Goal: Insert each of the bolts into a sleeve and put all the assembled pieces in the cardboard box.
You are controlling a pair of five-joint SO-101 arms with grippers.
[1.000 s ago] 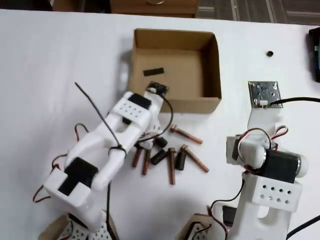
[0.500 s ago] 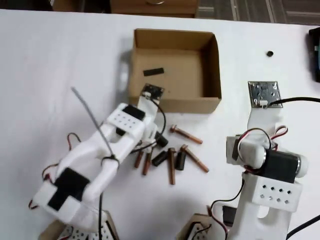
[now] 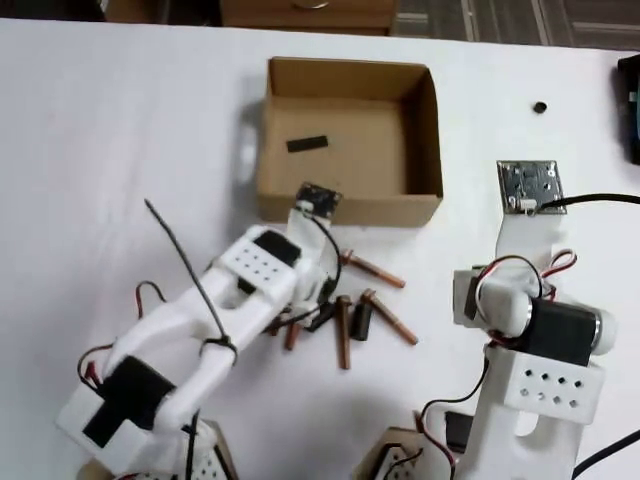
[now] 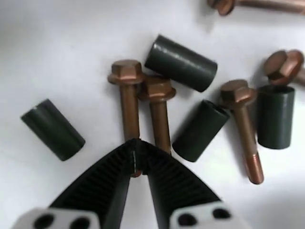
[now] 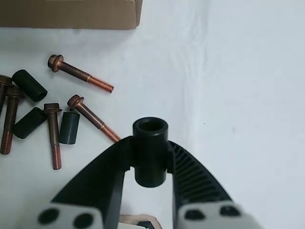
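Several copper bolts and black sleeves lie in a loose pile (image 3: 345, 310) on the white table, just in front of the cardboard box (image 3: 350, 210). My left gripper (image 4: 138, 148) is down at the pile, shut on the threaded end of one bolt (image 4: 127, 100); a second bolt (image 4: 159, 114) lies right beside it. Sleeves (image 4: 181, 63) (image 4: 52, 129) lie close around. To the right of the pile, my right gripper (image 5: 150, 164) is shut on an upright black sleeve (image 5: 150, 143), held above bare table. One black piece (image 3: 307, 144) lies inside the box.
The left arm (image 3: 230, 300) stretches over the pile's left side and hides part of it. A small black object (image 3: 540, 106) lies far right of the box, and a dark item (image 3: 630, 95) is at the table's right edge. Bare table spreads to the left.
The left arm has shifted back toward the near edge and slightly right, coming down onto the pile's left bolts. The right arm and its sleeve have not moved.
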